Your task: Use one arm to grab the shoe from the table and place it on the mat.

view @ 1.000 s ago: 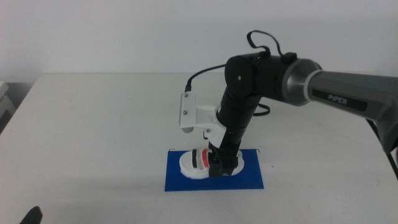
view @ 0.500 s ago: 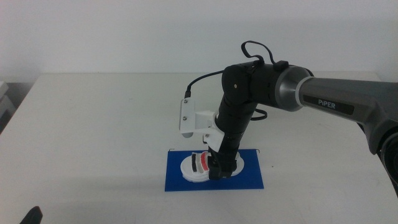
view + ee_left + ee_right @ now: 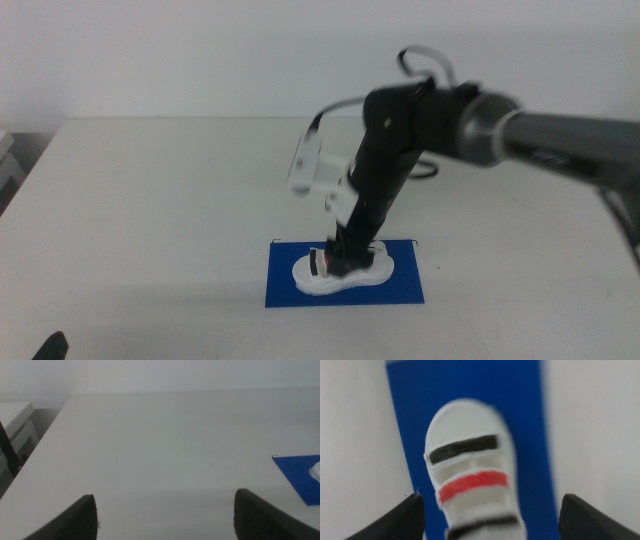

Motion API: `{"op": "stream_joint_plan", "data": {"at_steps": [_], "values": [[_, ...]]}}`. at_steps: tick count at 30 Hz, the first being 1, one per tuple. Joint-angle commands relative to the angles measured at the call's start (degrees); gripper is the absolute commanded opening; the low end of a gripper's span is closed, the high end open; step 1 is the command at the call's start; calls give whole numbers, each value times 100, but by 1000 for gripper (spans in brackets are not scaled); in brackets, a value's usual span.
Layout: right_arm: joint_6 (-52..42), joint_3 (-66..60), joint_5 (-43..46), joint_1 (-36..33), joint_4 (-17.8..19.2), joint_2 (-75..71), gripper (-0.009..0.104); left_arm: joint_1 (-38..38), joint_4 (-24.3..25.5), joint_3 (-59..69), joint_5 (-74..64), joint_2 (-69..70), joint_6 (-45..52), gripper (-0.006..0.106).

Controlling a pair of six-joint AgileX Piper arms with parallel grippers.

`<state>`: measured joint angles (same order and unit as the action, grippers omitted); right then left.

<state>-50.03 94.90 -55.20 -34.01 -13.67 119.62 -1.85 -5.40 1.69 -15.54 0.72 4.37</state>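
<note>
**One hand over a shoe already on the mat**

One hand is at work: the right hand hangs just above the shoe. In the right wrist view its jaws stand wide apart at either side of the shoe, touching nothing and gripping nothing. The shoe lies flat on the blue mat, straps up, directly below the hand. Its long axis runs along the mat's length, crosswise to the line between the jaws. The placing looks done; what remains seems a straight lift clear. The left hand waits well above the near edge of the white surface, open and empty, well apart from the mat.
</note>
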Motion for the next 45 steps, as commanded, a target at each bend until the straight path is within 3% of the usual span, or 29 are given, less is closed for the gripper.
{"op": "stream_joint_plan", "data": {"at_steps": [1,15,21,24,32,45], "values": [[650,-23,300,41,-1,-924,82,-27,-43,40,458,79,-25,94],[3115,-3721,2593,237,213,-5463,72,-27,-43,40,458,79,-30,94],[4839,-5278,4009,237,1190,-6962,72,-27,-43,40,458,79,-30,94],[5315,-5940,4405,237,1428,-7406,72,-27,-43,40,458,79,-30,94],[5238,-7476,5826,901,1104,-8213,72,-27,-43,40,458,79,-30,94],[4599,-8461,5942,1207,1129,-10045,72,-27,-43,40,458,79,-28,94]]}}
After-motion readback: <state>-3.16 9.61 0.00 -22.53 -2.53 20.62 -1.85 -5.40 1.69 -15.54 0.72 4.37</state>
